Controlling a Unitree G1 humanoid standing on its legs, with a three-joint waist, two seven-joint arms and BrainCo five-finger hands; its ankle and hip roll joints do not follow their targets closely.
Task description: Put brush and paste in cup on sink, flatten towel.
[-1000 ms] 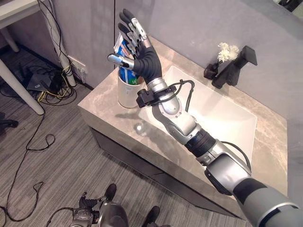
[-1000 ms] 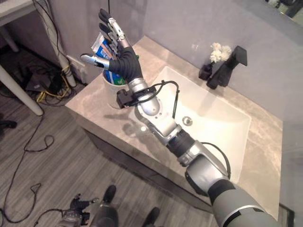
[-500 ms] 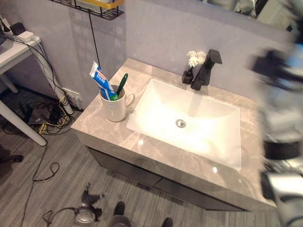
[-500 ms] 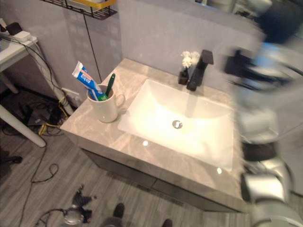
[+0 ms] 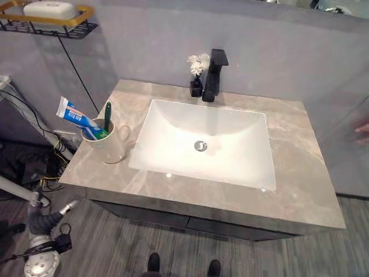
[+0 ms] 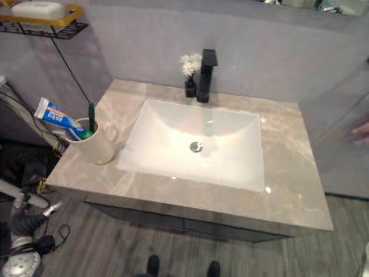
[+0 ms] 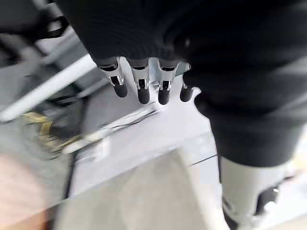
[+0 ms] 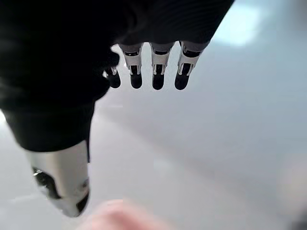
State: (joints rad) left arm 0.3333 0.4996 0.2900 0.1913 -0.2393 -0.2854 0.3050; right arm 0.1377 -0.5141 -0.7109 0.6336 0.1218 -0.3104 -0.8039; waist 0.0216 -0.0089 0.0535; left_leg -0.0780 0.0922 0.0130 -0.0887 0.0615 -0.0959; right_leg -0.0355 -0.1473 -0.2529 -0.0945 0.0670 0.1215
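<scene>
Left eye view: your right arm has left the cup (image 5: pixel 108 145), brush (image 5: pixel 107 117) and paste (image 5: pixel 77 115) inside; both hands (image 7: pixel 144 86) (image 8: pixel 148 72) hang slack-fingered and empty, towel next.

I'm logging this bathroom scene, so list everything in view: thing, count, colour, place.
Countertop: one, beige marble, around the basin.
Basin: one, white, sunk in the middle of the countertop.
Faucet: one, black, behind the basin.
Small vase with flowers: one, dark vase with white flowers, just left of the faucet.
Cup: one, cream, on the countertop left of the basin.
Toothpaste: one, blue and white, leaning out of the cup.
Toothbrush: one, green, standing in the cup.
Wall shelf: one, yellow and black, upper left, with a white item on it.
Left hand: one, fingers relaxed, holding nothing.
Right hand: one, fingers relaxed, holding nothing.
</scene>
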